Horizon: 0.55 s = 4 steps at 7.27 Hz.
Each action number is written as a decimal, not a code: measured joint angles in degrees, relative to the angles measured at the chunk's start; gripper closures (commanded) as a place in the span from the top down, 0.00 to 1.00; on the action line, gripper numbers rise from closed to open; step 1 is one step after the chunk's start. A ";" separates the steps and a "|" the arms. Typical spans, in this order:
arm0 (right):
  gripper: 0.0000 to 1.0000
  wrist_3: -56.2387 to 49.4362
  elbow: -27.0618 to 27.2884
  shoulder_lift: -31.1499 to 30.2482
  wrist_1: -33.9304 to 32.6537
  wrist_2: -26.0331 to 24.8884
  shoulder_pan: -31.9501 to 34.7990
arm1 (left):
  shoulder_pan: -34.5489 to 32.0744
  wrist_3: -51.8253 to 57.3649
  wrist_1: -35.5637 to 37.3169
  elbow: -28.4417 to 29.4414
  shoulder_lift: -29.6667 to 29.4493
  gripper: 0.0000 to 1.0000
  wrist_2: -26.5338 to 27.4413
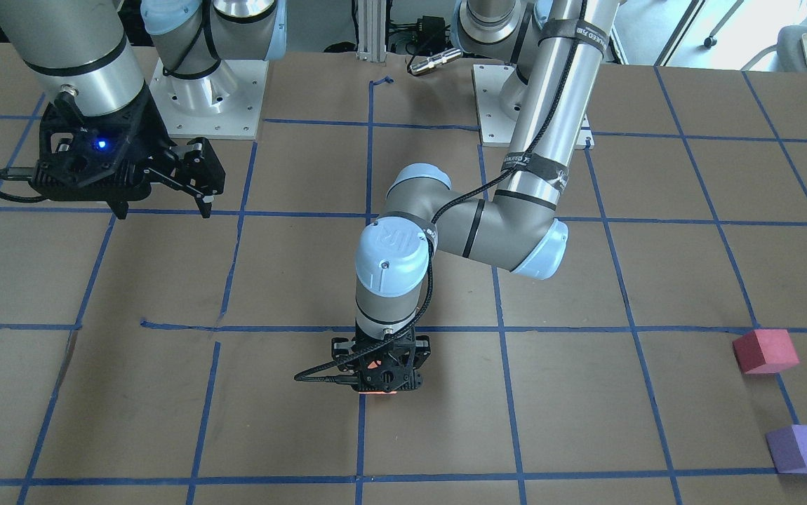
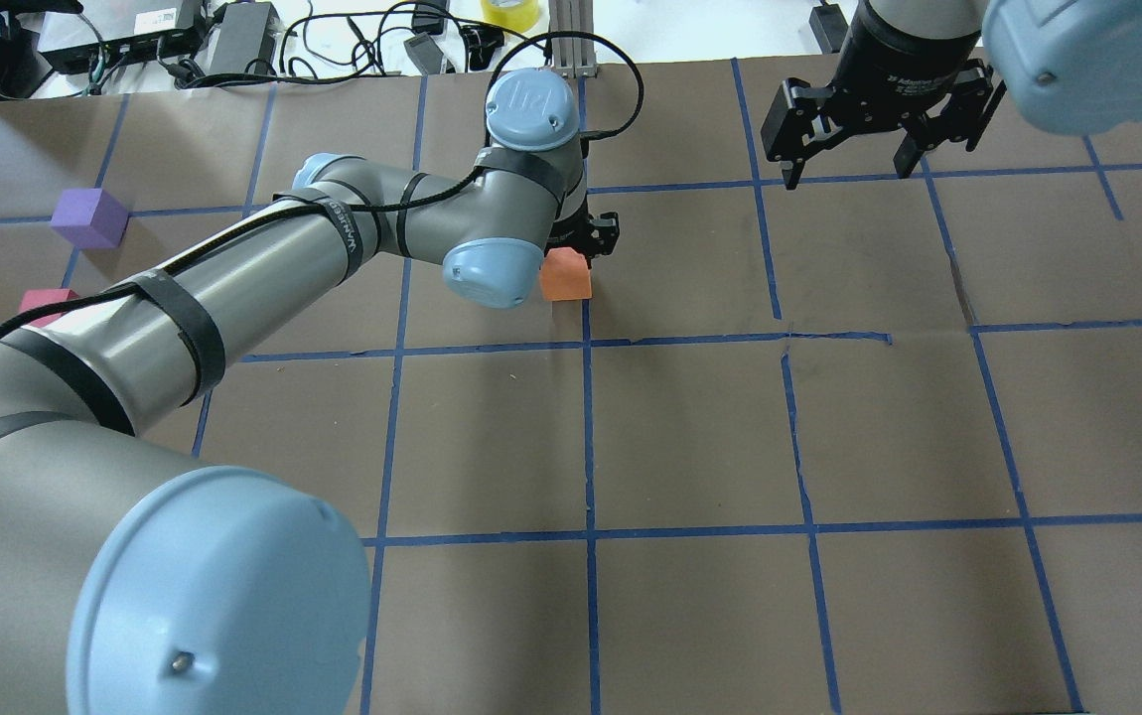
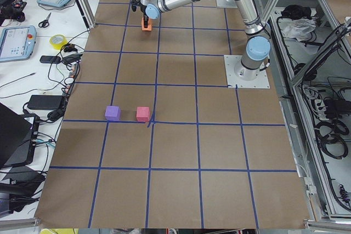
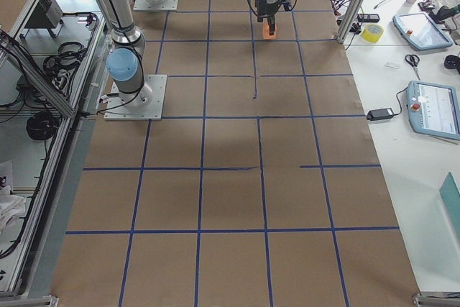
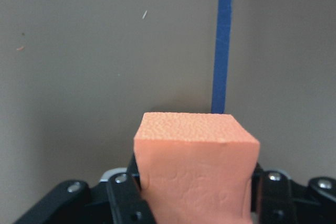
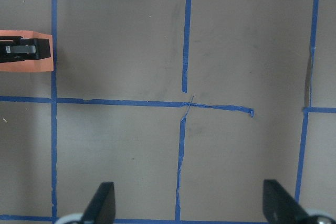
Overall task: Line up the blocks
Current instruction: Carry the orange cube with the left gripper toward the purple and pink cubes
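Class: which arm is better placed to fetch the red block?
Probably left: the red block lies on its side, far from the open right pincer, though the left pincer holds the orange block.

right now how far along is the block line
Done: the red block and purple block are lined up. In hand: the left gripper is shut on the orange block. Left: the orange block is still to join that row; the right gripper hangs open.

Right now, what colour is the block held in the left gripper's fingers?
The block is orange, clearest in the left wrist view.
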 measured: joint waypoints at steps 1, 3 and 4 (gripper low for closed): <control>1.00 0.00 0.00 0.00 0.02 -0.08 0.00 | 1.24 0.18 -1.31 -0.60 1.67 0.00 0.10; 1.00 0.00 0.01 0.00 -0.01 -0.16 0.00 | 7.02 1.16 -7.37 -1.34 5.91 0.00 0.05; 1.00 0.00 0.01 0.00 -0.01 -0.13 0.00 | 11.03 4.00 -11.36 -1.37 7.91 0.00 0.02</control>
